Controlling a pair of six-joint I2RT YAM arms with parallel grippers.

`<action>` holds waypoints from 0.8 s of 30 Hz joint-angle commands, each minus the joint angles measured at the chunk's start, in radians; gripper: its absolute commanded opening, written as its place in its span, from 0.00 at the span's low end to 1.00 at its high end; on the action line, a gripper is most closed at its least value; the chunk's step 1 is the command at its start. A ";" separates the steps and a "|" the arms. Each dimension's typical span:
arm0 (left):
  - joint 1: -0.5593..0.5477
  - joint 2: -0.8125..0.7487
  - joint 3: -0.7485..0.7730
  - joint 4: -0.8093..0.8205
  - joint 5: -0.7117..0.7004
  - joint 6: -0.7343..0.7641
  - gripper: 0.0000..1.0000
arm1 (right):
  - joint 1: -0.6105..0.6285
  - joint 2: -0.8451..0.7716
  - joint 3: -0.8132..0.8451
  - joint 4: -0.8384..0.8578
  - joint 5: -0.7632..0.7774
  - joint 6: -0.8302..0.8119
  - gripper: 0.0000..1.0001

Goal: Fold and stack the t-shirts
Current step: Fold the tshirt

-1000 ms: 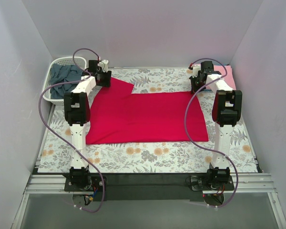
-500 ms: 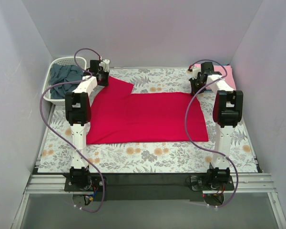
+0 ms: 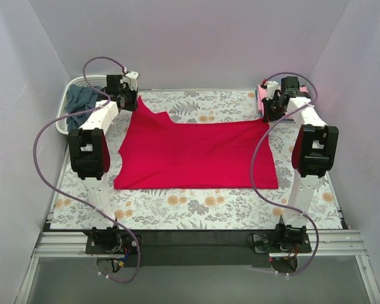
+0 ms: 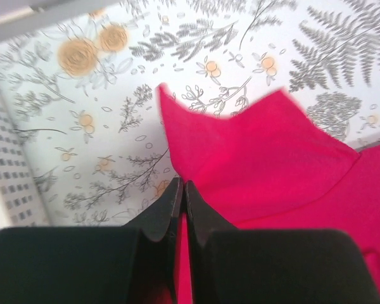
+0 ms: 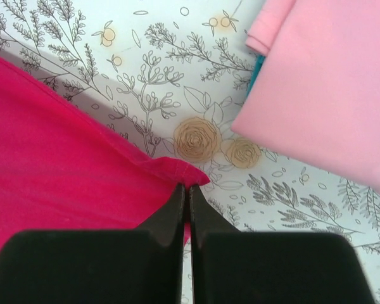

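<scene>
Pinching both far corners of the bright red soft-cloth t-shirt (image 3: 196, 155), which lies spread over the floral-patterned grey cloth (image 3: 209, 206) on the table. I reckon this grip lets me bring the far edge toward me for a fold. My left end effector (image 4: 179, 185) is clamped tight on the left corner, which peaks upward. My right end effector (image 5: 185, 188) is closed on the right hem, near the folded light pink t-shirt (image 5: 329, 82).
</scene>
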State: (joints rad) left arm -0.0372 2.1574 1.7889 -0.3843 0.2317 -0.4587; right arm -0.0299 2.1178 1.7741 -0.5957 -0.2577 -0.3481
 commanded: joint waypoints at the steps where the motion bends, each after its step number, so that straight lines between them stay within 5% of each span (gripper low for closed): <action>1: 0.010 -0.145 -0.072 0.041 0.029 0.046 0.00 | -0.010 -0.064 -0.030 -0.006 -0.029 -0.029 0.01; 24: 0.017 -0.699 -0.549 -0.178 0.029 0.160 0.00 | -0.031 -0.427 -0.407 -0.030 -0.041 -0.152 0.01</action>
State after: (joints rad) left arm -0.0273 1.5288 1.2781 -0.5117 0.2764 -0.3176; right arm -0.0551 1.7523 1.4014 -0.6228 -0.2913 -0.4759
